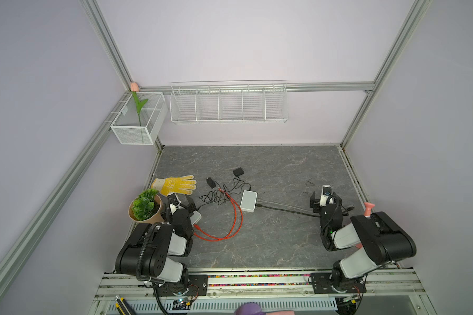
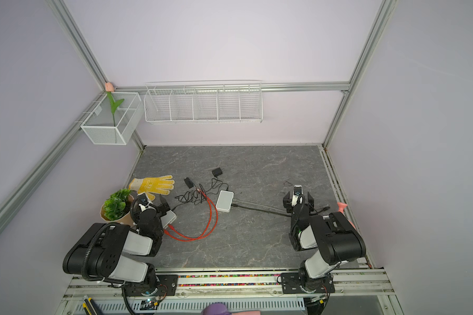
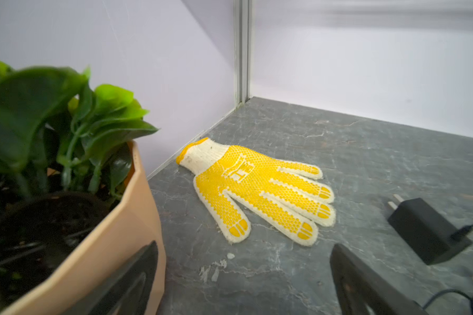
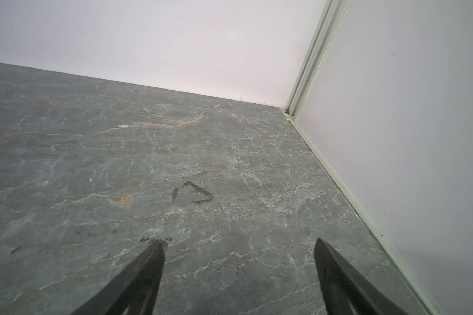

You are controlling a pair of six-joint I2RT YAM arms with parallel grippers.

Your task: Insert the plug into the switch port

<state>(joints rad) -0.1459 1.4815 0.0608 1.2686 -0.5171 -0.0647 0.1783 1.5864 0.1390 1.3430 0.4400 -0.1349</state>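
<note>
The switch (image 1: 248, 201) lies flat near the middle of the desk (image 1: 284, 245), with two dark cables (image 1: 287, 209) leaving its 4 o'clock edge toward the right arm. Its ports cannot be seen from above. A red cable (image 1: 237, 218) loops from a tangle of black wire (image 1: 213, 197) just beside the switch at 9 o'clock round to 7 o'clock. A plug (image 1: 196, 225) shows at its end, just beside the left arm. This looks like the one meant, though I cannot tell for sure. The left claw (image 1: 181, 201), out at 9 o'clock, is spread wide and holds nothing. Its wrist view faces a glove (image 3: 257, 191) and an adapter (image 3: 426, 229), not the plug. The right claw (image 1: 325, 198), at 3 o'clock, is spread a little less and holds nothing. With nothing gripped, the step in hand seems to be the reach for the plug. To do it well, the left claw should swing toward its own 5 o'clock and pinch the plug body just behind the tip. It should draw slack gently so the tangle does not drag the switch. The right claw would best pin the switch, which looks light enough to slide under a push.
</note>
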